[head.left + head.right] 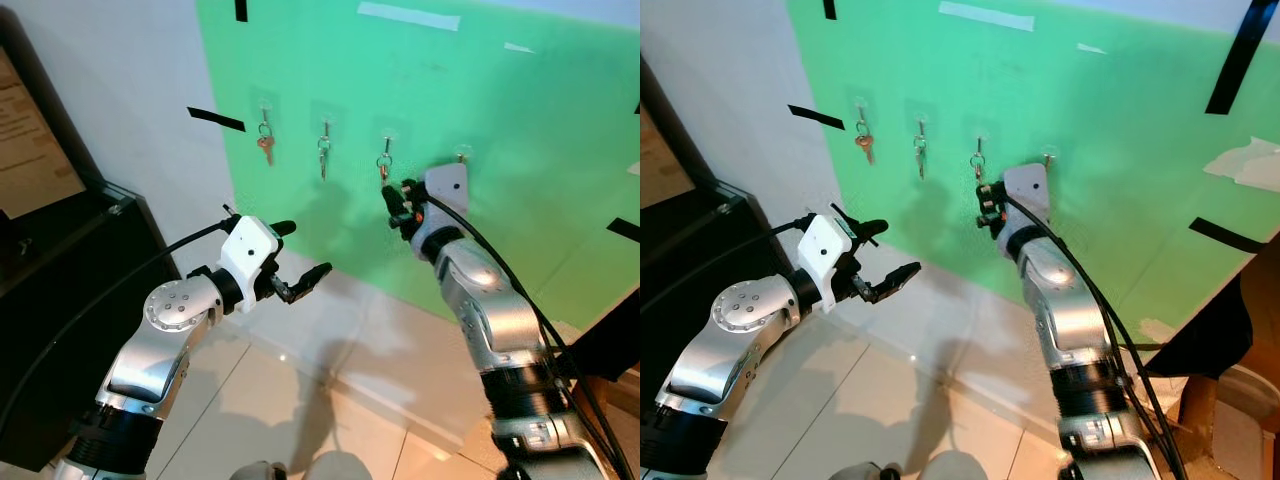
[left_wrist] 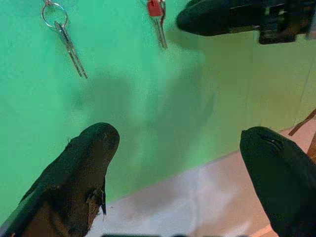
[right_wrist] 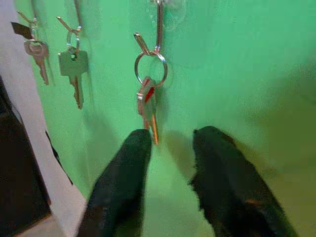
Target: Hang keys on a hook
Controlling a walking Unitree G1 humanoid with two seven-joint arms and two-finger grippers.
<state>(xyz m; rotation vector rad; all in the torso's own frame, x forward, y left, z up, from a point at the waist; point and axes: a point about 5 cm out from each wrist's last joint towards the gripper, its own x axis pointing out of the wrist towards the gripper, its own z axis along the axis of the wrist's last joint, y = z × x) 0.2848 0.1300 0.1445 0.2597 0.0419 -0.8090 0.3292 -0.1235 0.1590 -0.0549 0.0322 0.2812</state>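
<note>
Four small hooks run in a row on a green wall panel [image 1: 520, 150]. An orange key [image 1: 265, 147] hangs on the leftmost hook and a silver key set [image 1: 323, 152] on the second. On the third hook [image 3: 159, 19] a ring holds keys with a red tag [image 3: 148, 106]. My right gripper [image 3: 170, 136] is open just beneath these keys, with nothing between its fingers and the key tips just above one fingertip [image 3: 139, 138]. The fourth hook [image 1: 461, 153] peeks out bare above my right wrist. My left gripper [image 1: 300, 250] is open and empty, lower and to the left, away from the wall.
A black cabinet [image 1: 70, 300] stands close on the left. Black tape strips [image 1: 215, 119] mark the wall. A white baseboard and pale tiled floor [image 1: 300, 400] lie below. Dark brown furniture [image 1: 615, 345] sits at the right by my right arm.
</note>
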